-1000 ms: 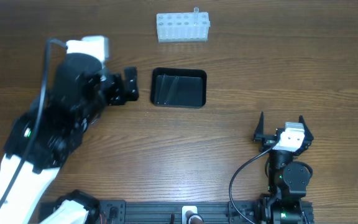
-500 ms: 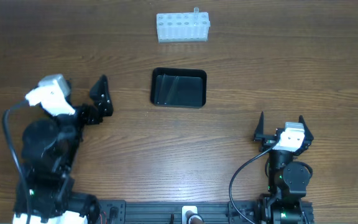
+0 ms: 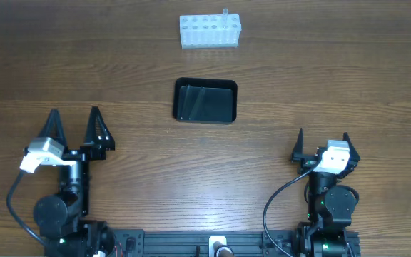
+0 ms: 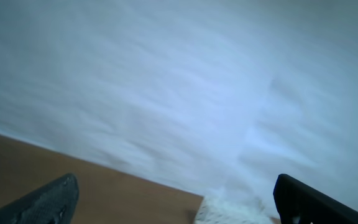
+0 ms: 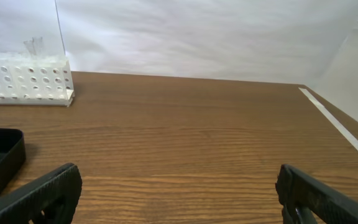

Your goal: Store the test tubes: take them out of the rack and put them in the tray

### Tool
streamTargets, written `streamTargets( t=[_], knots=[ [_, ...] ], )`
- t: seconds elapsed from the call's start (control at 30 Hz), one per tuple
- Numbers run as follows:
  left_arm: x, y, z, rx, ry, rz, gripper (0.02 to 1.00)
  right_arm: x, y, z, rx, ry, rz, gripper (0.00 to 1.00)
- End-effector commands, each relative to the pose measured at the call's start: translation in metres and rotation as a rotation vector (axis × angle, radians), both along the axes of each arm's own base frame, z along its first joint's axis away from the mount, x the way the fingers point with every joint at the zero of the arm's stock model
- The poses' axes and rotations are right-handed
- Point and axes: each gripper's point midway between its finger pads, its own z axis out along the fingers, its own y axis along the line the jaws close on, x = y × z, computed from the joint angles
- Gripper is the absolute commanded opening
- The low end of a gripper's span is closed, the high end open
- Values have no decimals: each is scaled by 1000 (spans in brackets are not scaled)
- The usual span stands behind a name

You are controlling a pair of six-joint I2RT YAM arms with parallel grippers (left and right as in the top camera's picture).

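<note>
The left gripper [image 3: 74, 113] is now sitting back by the near edge of the table [image 3: 298, 71], toward its left corner, fingers spread wide and holding nothing. A second ago it was hovering just beside the tray [image 3: 176, 100], so the arm is withdrawing after what looks like a drop-off. The right gripper [image 3: 323, 137] is resting toward the near right corner, likewise spread and empty, unmoved. The tray, a shallow black plastic rectangle with rounded corners and a glossy floor, is lying at the table's middle, with faint clear streaks inside that are probably tubes. The rack [image 3: 210, 31], a white, translucent block dotted with round holes, is standing by the far edge, and one clear tube [image 3: 225, 13] is poking up at its right end. Judging by that, one trip is remaining. The table is showing a matte wood grain.
</note>
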Motion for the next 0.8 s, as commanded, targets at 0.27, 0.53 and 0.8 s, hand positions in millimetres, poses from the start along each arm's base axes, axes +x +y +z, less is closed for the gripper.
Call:
streamTargets(
  t=[0.27,0.53,0.8],
  knots=[
    [-7,8,-36,104,3,52,998,0,2,-2,3,1,10,993],
    [-3,15,-66,108,127,77,998,0,2,-2,3,1,10,991],
    [-1,15,-110,113,307,67,998,0,2,-2,3,1,10,993]
  ],
)
